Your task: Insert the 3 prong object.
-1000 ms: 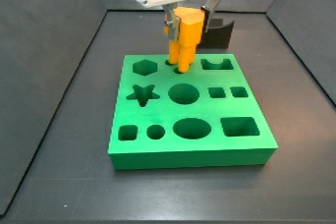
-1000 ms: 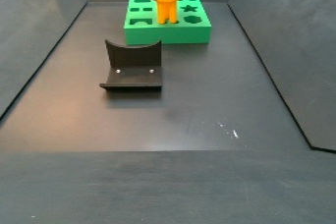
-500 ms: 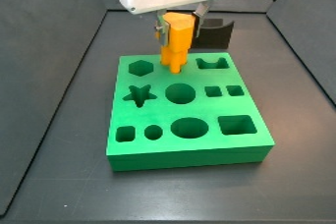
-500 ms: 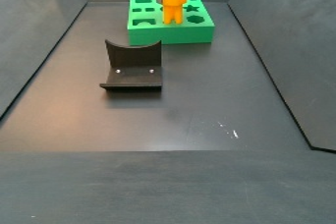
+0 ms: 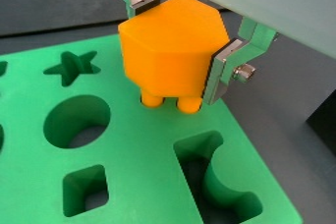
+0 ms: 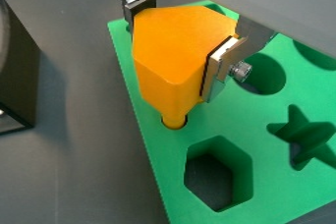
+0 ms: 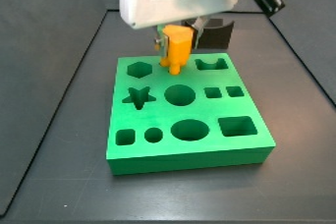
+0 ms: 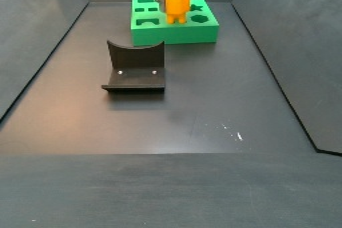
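The 3 prong object [image 5: 168, 53] is a tall orange-yellow block with short round prongs at its lower end. My gripper [image 5: 184, 46] is shut on it, the silver fingers [image 5: 226, 68] pressing its sides. It stands upright with its prongs at the top face of the green board [image 7: 197, 147], near the board's edge by the hexagon hole [image 6: 217, 171]. It shows in both side views [image 7: 176, 49] [image 8: 177, 4], and in a wrist view [image 6: 178, 63] one prong looks just entered into the board. The gripper [image 7: 176, 27] sits over the board's far part.
The board has several shaped holes: a star [image 7: 141, 95], circles, squares, an arch slot [image 5: 221, 176]. The dark fixture [image 8: 134, 69] stands on the dark floor, away from the board. A dark grey block [image 7: 217, 29] sits behind the board.
The gripper has carried the orange block slightly toward the hexagon hole, and it sits slightly lower.
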